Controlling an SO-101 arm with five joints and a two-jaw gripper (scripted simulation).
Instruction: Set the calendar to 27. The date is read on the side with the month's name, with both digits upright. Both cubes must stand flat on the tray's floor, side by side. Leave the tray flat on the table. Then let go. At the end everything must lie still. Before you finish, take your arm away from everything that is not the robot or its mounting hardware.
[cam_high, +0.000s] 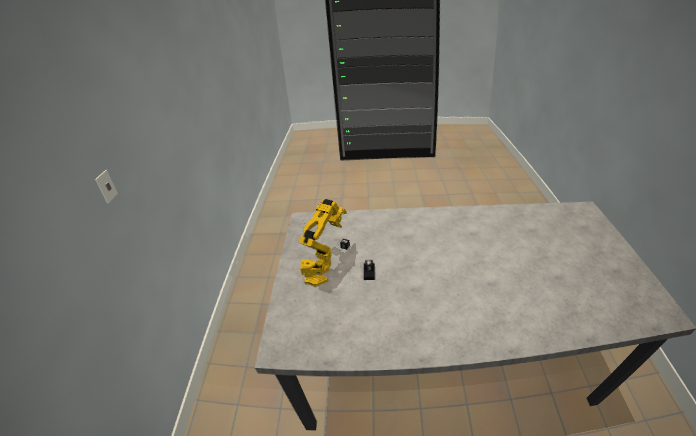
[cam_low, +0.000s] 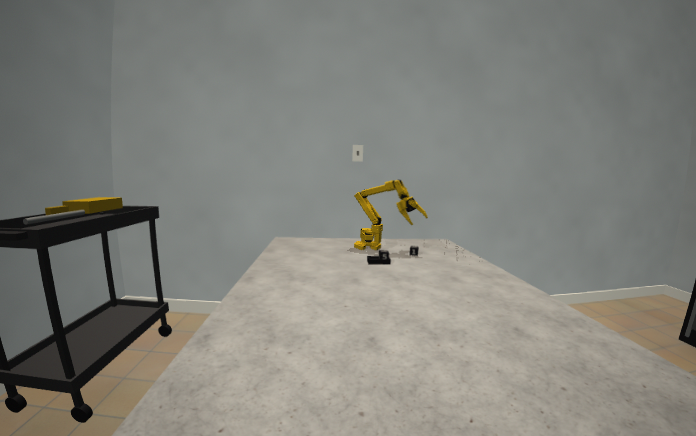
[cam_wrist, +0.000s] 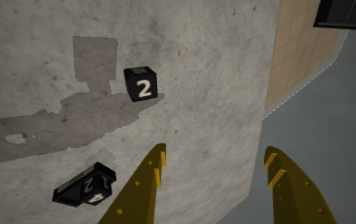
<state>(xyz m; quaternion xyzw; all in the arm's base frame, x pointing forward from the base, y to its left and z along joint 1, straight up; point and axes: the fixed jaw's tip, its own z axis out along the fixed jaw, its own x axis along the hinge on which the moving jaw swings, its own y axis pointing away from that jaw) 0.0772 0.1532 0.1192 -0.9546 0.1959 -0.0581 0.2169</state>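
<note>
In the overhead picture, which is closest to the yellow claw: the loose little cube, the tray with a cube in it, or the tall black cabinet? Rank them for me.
From the gripper, raised and holding nothing:
1. The loose cube, on the table just below it.
2. The tray, farther along the table, with the other cube standing in it.
3. The cabinet, on the floor by the far wall.

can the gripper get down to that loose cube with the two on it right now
Probably yes. The gripper hangs above the table with its fingers apart and nothing between them, the loose cube stands alone on the table, apart from the tray, and nothing lies between them.
</note>
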